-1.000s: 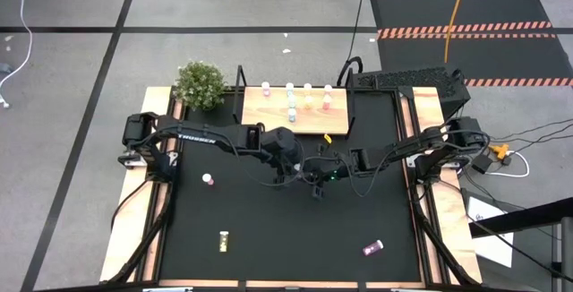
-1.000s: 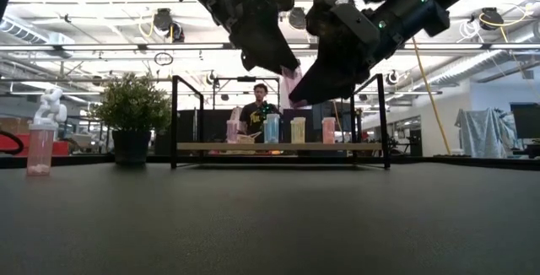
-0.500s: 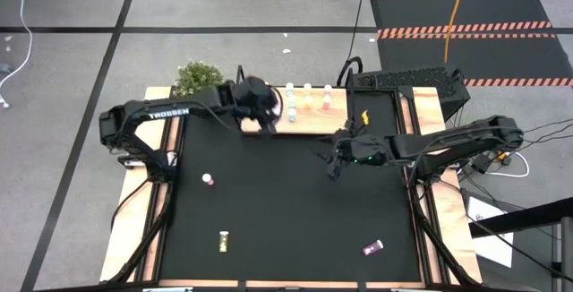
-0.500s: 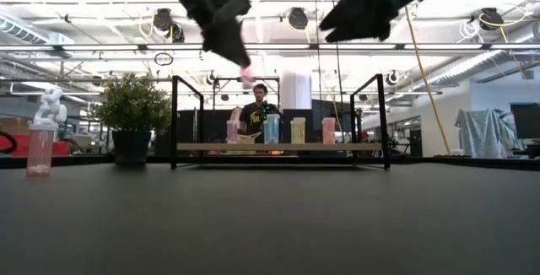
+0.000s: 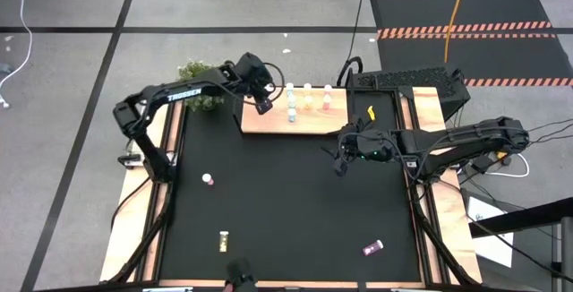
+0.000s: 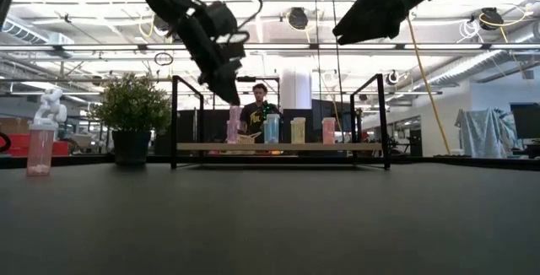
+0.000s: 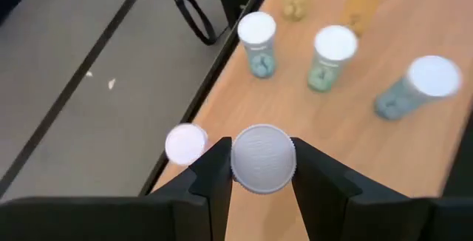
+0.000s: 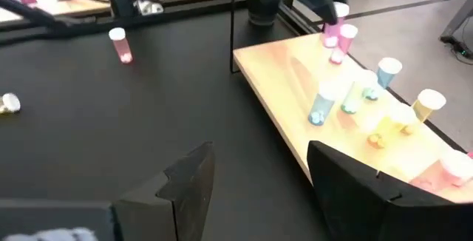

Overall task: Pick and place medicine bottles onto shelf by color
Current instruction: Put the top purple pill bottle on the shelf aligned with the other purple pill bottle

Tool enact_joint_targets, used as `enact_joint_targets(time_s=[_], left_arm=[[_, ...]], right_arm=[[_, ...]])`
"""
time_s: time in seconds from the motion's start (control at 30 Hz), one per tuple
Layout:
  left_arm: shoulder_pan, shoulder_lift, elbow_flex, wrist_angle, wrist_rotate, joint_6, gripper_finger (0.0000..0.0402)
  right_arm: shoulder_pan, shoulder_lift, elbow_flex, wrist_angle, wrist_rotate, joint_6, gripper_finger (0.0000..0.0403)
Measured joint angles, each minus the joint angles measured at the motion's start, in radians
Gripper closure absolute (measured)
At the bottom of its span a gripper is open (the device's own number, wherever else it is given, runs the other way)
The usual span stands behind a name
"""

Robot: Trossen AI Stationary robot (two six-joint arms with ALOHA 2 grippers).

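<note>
left wrist view alone shows the left end effector [image 7: 259, 168] clamping a pink bottle [image 7: 264, 158] upright, cap up, over the shelf [image 5: 309, 120] far-left corner. right end effector [image 8: 259, 174] wide, empty, above the desk [image 5: 286, 202].

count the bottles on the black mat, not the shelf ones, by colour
pink bottle: 1
purple bottle: 1
yellow bottle: 1
total: 3
</note>
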Motion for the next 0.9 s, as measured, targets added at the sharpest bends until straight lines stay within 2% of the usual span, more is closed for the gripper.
enact_joint_targets(time_s=[0.3,0.7,0.9], left_arm=[[-0.001,0.076,0.000,-0.012,-0.008,-0.007,0.0275],[0.018,0.080,0.000,-0.051,-0.051,-0.072,0.0275],[0.013,0.080,0.000,-0.054,-0.054,-0.053,0.0275]], right_arm=[[0.000,0.000,0.000,-0.038,-0.001,-0.012,0.0192],[-0.024,0.000,0.000,-0.037,-0.003,-0.044,0.0192],[-0.028,0.000,0.000,-0.036,-0.004,-0.047,0.0192]])
